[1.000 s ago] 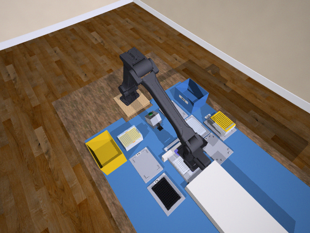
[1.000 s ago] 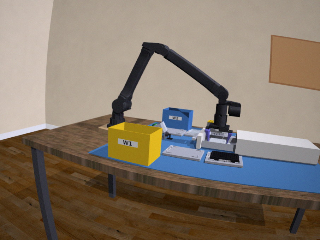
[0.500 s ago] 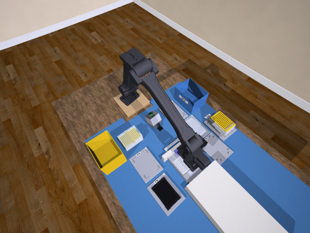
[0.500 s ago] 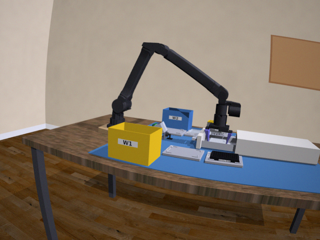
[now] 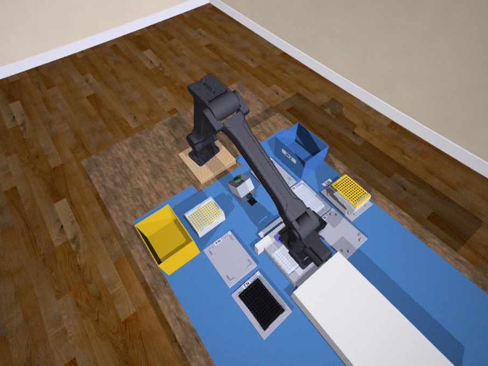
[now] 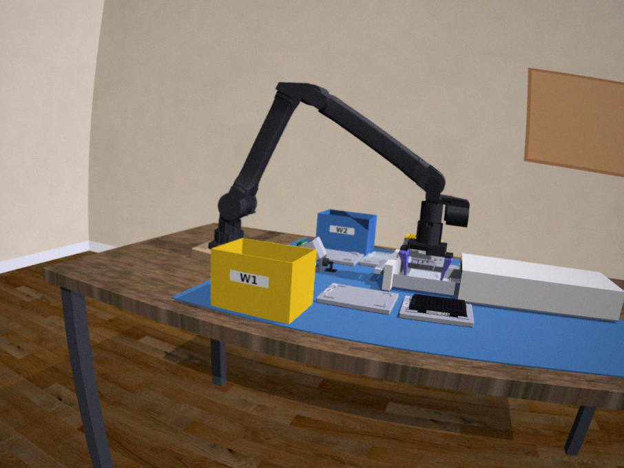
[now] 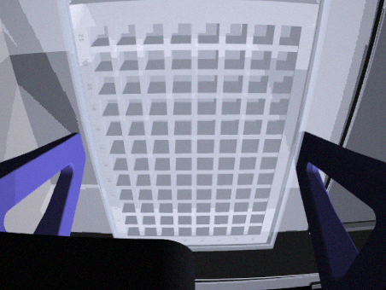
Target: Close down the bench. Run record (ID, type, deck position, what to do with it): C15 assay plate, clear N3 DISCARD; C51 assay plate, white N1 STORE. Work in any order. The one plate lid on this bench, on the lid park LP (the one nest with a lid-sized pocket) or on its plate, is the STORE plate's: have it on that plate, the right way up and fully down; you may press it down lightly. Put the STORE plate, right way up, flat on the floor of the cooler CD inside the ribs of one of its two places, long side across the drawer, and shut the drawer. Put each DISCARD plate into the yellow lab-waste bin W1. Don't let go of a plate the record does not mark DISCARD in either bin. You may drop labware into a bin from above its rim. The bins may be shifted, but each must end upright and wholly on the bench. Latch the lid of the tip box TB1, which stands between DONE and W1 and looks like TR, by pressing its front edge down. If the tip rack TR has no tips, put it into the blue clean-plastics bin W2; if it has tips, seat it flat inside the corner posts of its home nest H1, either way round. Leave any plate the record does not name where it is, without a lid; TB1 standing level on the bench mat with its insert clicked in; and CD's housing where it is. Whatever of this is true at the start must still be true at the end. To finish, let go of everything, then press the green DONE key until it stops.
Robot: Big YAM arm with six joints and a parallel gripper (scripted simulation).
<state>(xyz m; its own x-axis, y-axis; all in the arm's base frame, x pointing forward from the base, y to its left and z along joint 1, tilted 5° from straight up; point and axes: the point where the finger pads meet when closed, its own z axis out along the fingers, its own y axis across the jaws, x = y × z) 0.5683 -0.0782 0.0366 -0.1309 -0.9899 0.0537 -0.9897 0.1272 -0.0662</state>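
The white assay plate [image 7: 193, 128] lies flat in the pulled-out drawer [image 5: 281, 258] of the cooler CD [image 5: 370, 318]. A clear lid seems to sit on it. My gripper [image 7: 189, 144] hangs straight above the plate and is open. Its purple fingers stand on either side of the plate's long edges, just apart from them. The gripper also shows in the exterior view [image 6: 422, 264] over the drawer [image 6: 418, 283]. The clear plate [image 5: 309, 196] sits in its nest behind my arm. The tip box TB1 [image 5: 204, 216] stands between the DONE key [image 5: 238, 185] and the yellow bin W1 [image 5: 167, 238].
The blue bin W2 [image 5: 301, 147] stands at the back. The tip rack TR [image 5: 350, 191] with a yellow top sits at the right. An empty nest [image 5: 230, 255] and a black plate [image 5: 262, 303] lie left of the drawer. An empty grey nest [image 5: 342, 234] lies to its right.
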